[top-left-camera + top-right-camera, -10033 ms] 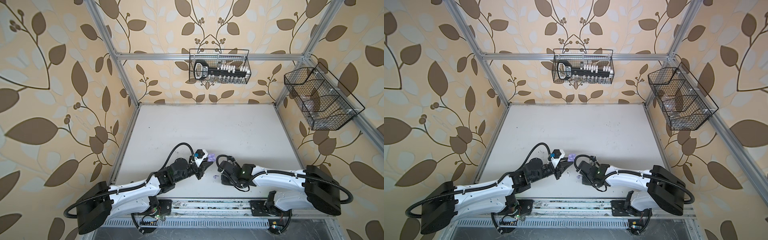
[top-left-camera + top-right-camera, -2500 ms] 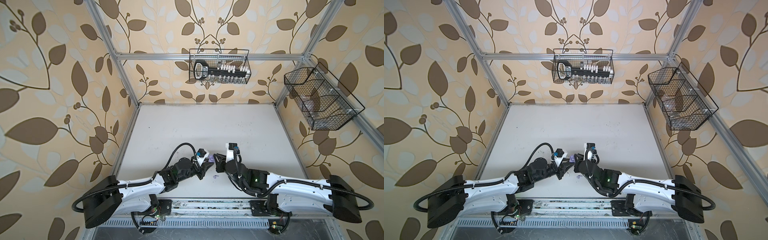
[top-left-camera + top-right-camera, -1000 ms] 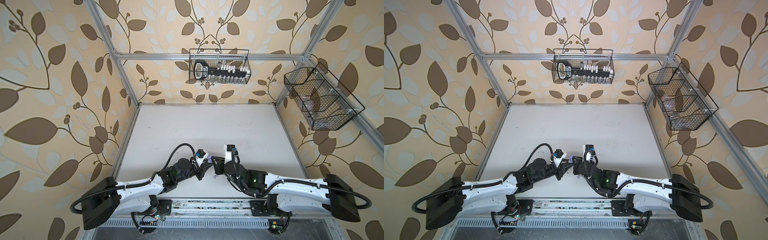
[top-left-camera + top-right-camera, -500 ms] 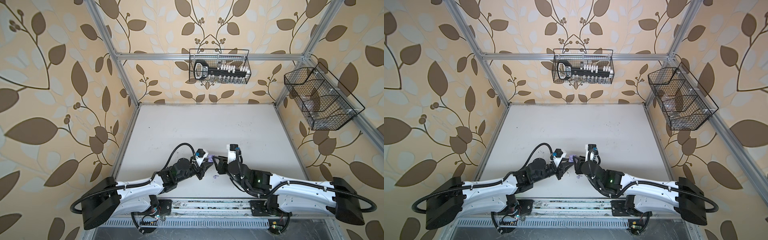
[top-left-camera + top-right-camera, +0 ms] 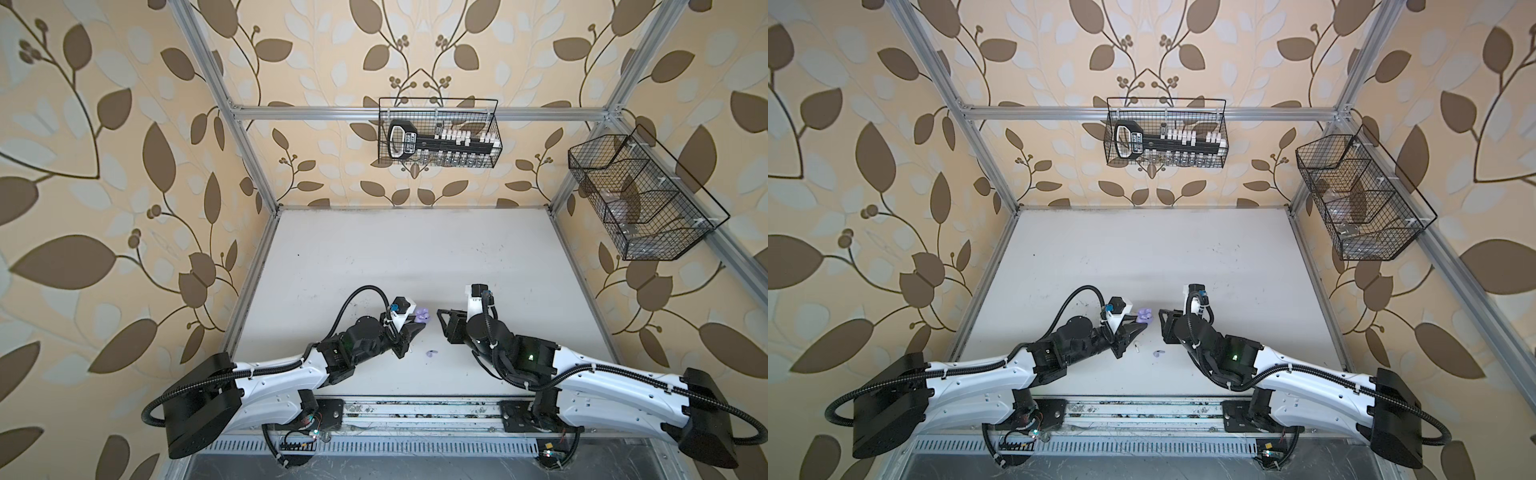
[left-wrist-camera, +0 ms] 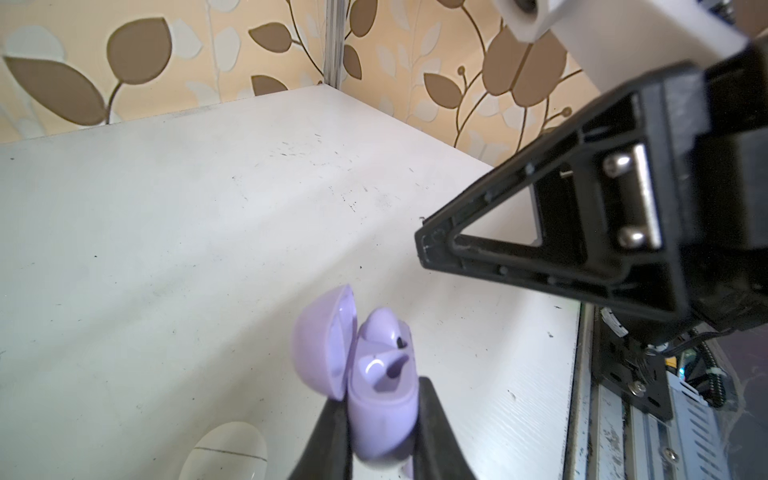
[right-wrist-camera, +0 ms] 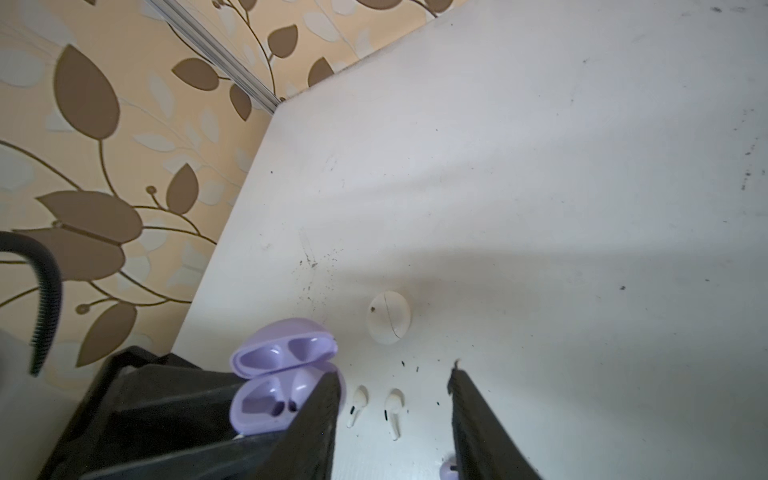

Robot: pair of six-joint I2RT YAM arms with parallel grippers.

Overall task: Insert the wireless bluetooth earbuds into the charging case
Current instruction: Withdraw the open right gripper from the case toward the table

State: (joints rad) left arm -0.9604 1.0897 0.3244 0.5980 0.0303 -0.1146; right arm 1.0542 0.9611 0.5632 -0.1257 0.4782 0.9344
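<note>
Right gripper (image 5: 444,326) backed off from lilac charging case (image 6: 374,415), jaws now spread apart; left gripper (image 6: 378,395) pinching that open-lidded case.

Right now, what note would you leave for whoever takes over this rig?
Left pincer: shut on the lilac case, lid open.
Right pincer: open, empty, next to that case.
On the table: loose lilac earbud, two white earbuds, closed white case.
Done: one lilac earbud looks seated; the second slot is empty.
Left: seat the loose lilac earbud, then open the white case and load both white earbuds.
</note>
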